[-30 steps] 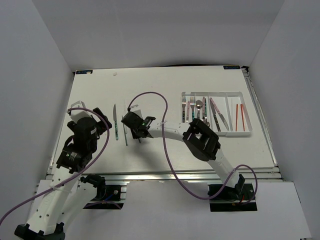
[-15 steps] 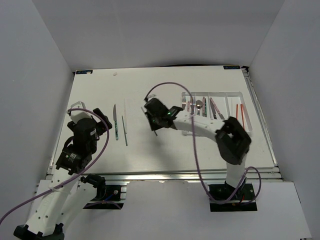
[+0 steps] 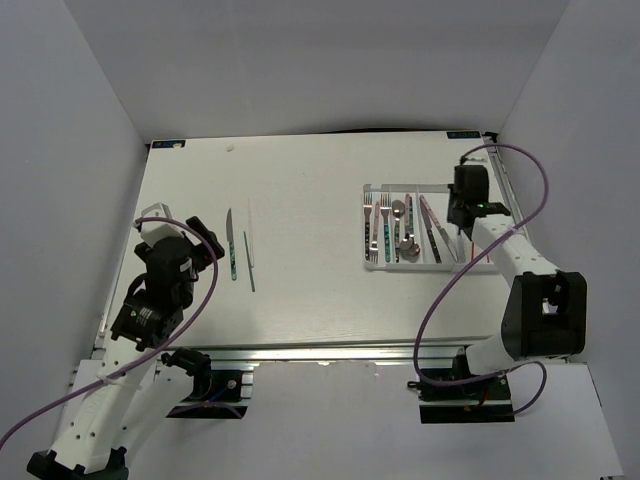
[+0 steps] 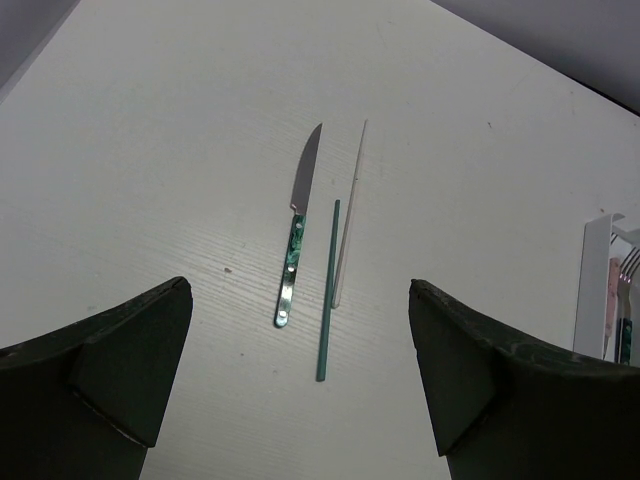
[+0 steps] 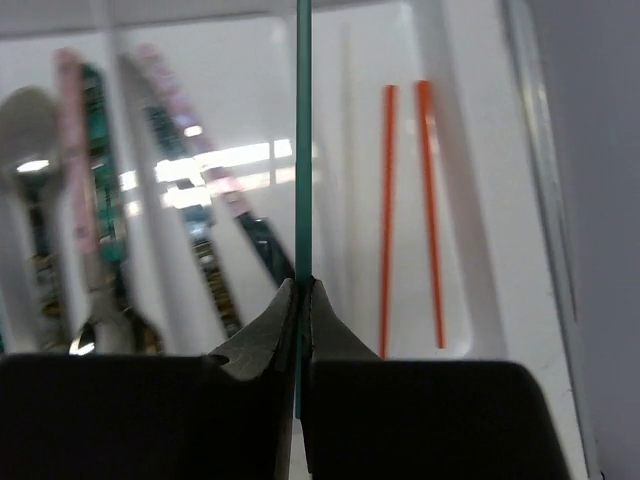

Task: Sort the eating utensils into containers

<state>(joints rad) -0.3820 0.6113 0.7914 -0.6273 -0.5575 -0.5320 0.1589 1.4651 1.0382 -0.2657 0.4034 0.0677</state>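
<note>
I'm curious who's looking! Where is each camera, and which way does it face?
Top: above and behind the arms, looking down at the table; both arms show.
Left wrist: on the left arm, looking down at the knife; its open fingers show.
Right wrist: over the tray; its fingers pinch a chopstick.
Shared: top and left wrist both show the knife.
</note>
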